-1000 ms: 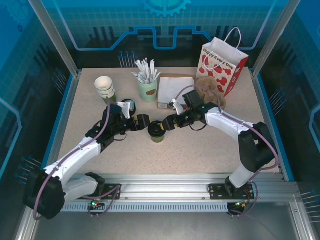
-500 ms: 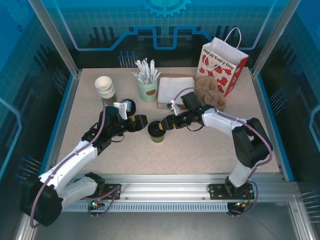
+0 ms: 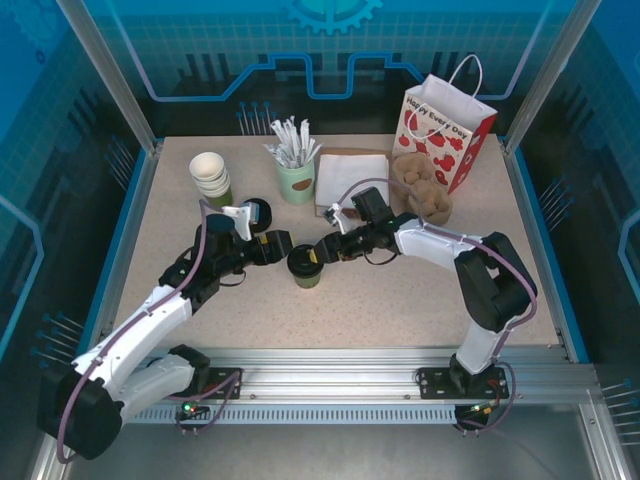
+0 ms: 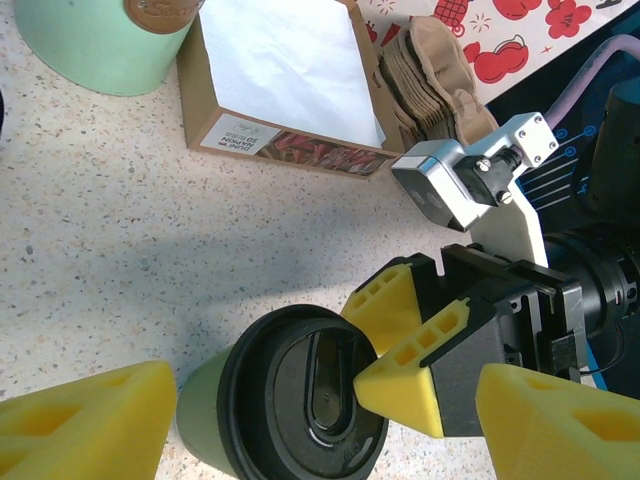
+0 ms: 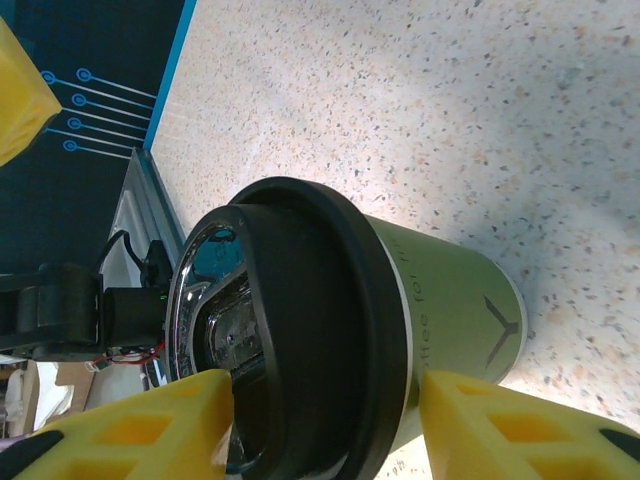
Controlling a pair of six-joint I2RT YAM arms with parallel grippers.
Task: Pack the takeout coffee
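**Coffee: position and orientation.** The coffee stands upright on the tabletop, just off centre toward 7 o'clock. Its long axis is vertical, with the base down and the lid facing up. It is not tilted.

**Coffee: appearance.**
- The wall is olive-green paper with a darker Y-shaped mark and a line of print.
- The lid is round black plastic with a raised rim and an oblong recess in its top.

**Left tool.** The left tool reaches in from the cup's 10 o'clock. It is released. Its yellow fingers are spread wide, one on each side of the cup, and both are clear of the wall.

**Right tool.** The right tool reaches in from the cup's 2 o'clock.
- Its fingers stand a small gap apart at the lid rim.
- In the right wrist view, one finger lies toward the lid top and the other toward the wall below the rim.
- It cannot be told whether the fingers clamp the rim.

**Surroundings.** A napkin box sits at the cup's 1 o'clock. A red-and-white bag stands farther out in the same direction, well apart from the cup.
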